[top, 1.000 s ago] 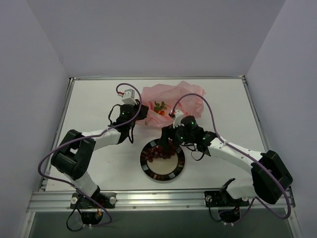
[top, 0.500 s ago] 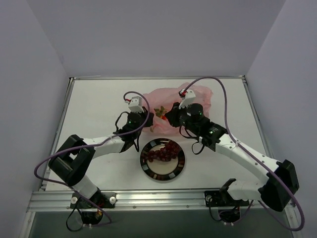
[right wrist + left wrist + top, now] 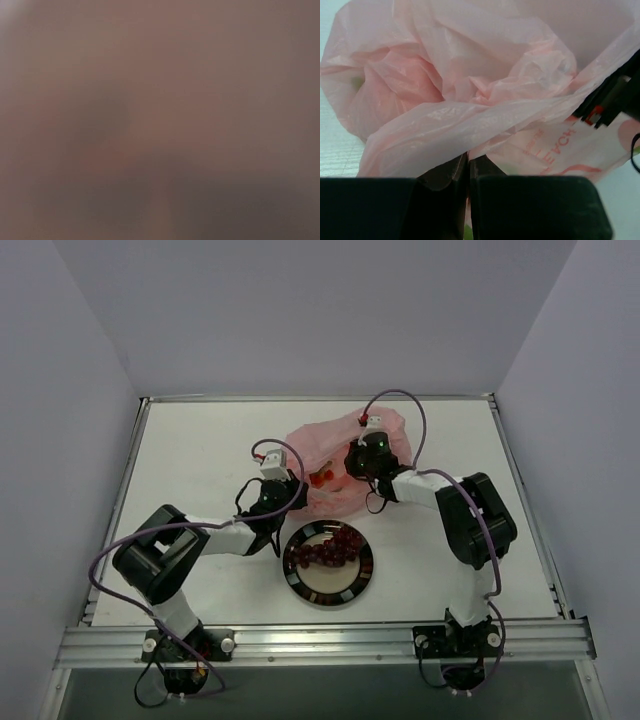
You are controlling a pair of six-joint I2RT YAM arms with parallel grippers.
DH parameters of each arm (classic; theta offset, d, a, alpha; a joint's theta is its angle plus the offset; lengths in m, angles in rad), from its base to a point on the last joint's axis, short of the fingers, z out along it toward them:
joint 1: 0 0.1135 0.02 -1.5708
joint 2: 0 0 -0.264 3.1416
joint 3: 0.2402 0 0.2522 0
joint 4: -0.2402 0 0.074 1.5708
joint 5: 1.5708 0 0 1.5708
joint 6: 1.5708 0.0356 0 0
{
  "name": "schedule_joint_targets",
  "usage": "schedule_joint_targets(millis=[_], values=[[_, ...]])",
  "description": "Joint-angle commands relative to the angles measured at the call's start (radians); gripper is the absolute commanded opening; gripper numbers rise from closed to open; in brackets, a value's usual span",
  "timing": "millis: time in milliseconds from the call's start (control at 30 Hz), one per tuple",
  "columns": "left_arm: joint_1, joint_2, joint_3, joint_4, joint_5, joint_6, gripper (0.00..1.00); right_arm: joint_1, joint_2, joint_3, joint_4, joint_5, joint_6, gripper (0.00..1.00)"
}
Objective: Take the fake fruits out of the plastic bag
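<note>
Left tool (image 3: 468,167) clamps the edge of the plastic bag (image 3: 318,438) on the counter (image 3: 200,440), right tool (image 3: 348,466) is closed tight inside it beside small red fruits (image 3: 320,477), grape bunch (image 3: 332,545) sits on the plate (image 3: 300,588).

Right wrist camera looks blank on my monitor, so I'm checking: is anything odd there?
Yes. That view is a featureless pinkish-brown blur. From above, the right gripper is buried in the pink plastic bag, so the film probably covers its lens.
</note>
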Motion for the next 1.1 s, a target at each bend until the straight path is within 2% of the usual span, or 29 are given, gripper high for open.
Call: schedule_joint_targets(millis=[0,33,67,200,367,533,667,733,933,1067], values=[[0.018,0.02,0.029,0.052,-0.002,-0.013,0.03,0.001,0.014,0.125,0.142,-0.029,-0.022,0.12],[0.027,0.03,0.063,0.044,0.004,-0.007,0.02,-0.004,0.027,0.139,0.146,-0.035,-0.015,0.2],[0.038,0.04,0.078,0.041,0.015,-0.008,0.02,-0.008,0.046,0.154,0.149,-0.058,-0.008,0.33],[0.101,0.069,0.12,0.069,0.059,-0.033,0.02,0.004,0.042,0.15,0.152,-0.104,0.02,0.53],[0.098,0.066,0.059,0.098,0.081,-0.044,0.02,0.06,0.025,0.01,0.234,-0.06,0.046,0.57],[0.098,0.061,0.026,0.103,0.091,-0.036,0.02,0.079,0.073,0.016,0.217,-0.046,0.051,0.57],[0.096,0.063,0.017,0.106,0.096,-0.025,0.03,0.111,0.126,0.065,0.192,-0.046,0.031,0.65],[0.098,0.066,0.014,0.112,0.102,-0.012,0.02,0.122,0.152,0.09,0.177,-0.03,0.028,0.65],[0.099,0.05,0.008,0.11,0.117,0.013,0.02,0.122,0.205,0.134,0.186,0.048,0.034,0.59],[0.101,0.063,0.01,0.121,0.134,0.004,0.02,0.129,0.243,0.183,0.177,0.078,0.029,0.48]])
